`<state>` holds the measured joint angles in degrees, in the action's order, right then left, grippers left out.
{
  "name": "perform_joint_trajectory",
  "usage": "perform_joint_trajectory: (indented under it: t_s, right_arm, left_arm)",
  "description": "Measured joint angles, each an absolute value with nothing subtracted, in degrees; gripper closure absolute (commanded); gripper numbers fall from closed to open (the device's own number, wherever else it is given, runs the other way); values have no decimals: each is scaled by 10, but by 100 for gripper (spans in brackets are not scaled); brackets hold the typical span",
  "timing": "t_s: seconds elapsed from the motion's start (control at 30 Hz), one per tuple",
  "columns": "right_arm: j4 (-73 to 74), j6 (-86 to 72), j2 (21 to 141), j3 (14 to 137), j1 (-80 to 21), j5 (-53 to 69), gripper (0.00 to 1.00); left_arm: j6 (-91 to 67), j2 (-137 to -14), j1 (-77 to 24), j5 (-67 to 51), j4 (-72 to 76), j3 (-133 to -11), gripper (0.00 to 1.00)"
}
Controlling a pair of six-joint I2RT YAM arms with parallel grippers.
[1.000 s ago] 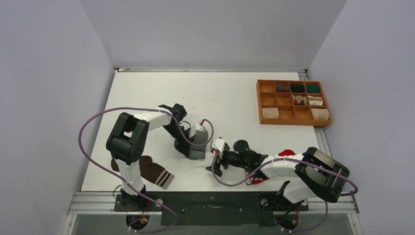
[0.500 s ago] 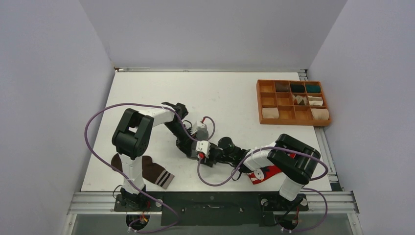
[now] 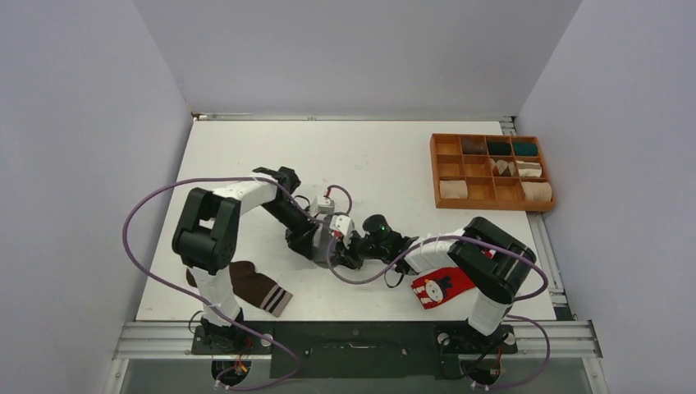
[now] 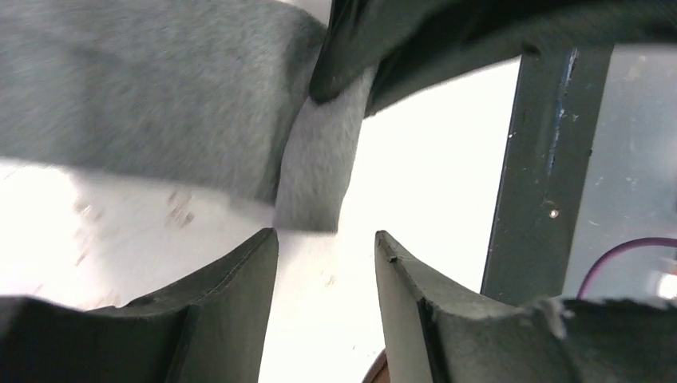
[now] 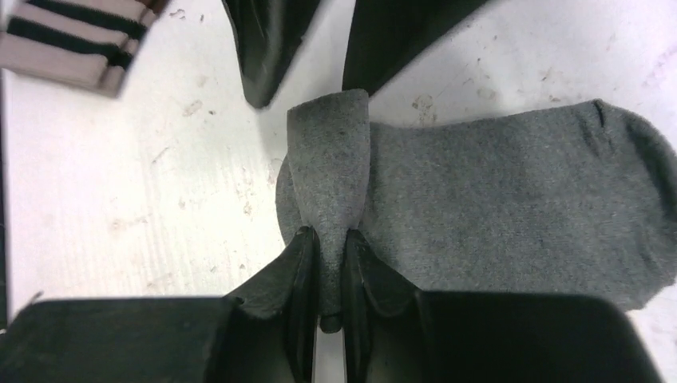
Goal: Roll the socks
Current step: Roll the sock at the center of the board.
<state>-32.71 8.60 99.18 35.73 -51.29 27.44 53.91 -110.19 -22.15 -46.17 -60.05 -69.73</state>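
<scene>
Between the right jaws, the grey sock [image 5: 495,199] bunches into a ridge.

a white bench top [image 3: 394,156] is boxed in on three sides by plain, pale grey-lilac walls. a back wall [image 3: 353,57] rises from the far edge, and a left wall [image 3: 74,164] and a right wall [image 3: 624,123] stand close against the side edges. a thin metal strip [image 3: 246,117] runs along the far edge and an aluminium rail [image 3: 156,338] along the near edge. the light is soft and even, and shadows on the bench are faint. seen close, the white surface carries small scuffs [image 5: 192,108] and specks.
</scene>
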Motion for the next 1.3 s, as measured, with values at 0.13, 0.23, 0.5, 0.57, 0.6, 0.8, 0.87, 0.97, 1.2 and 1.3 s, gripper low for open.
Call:
perform_joint_trajectory:
  t_s: [0.13,0.23,0.5,0.57,0.6,0.8,0.87,0.97,1.2,1.3]
  right_arm:
    - [-272,10,1023,403,-465,372,95]
    - [-262,-52,1051,425,-436,429,95]
    - [-263,-210,1122,470,-379,545,95]
    - [-261,-237,1140,484,-370,570,95]
    - [-259,-249,1148,491,-367,582,95]
    - [-257,-285,1168,505,-358,609,95]
    - [-261,-296,1171,506,-356,612,95]
    - [-268,-311,1177,507,-352,618,95]
    - [-270,-331,1187,514,-349,630,91]
    - [-270,-332,1187,514,-349,630,77]
  left_arm:
    - [563,-1021,-179,-465,-575,-667,50]
    - [582,-949,-176,-459,-538,-632,47]
    - [618,-869,-291,-349,-393,-526,43]
    - [628,-876,-316,-323,-373,-523,43]
    - [634,-880,-324,-313,-362,-523,43]
    - [655,-900,-357,-259,-312,-512,44]
    - [659,-910,-368,-245,-305,-505,44]
    - [664,-917,-375,-240,-302,-502,45]
    - [649,-920,-376,-234,-292,-502,100]
    - [625,-921,-375,-230,-292,-507,100]
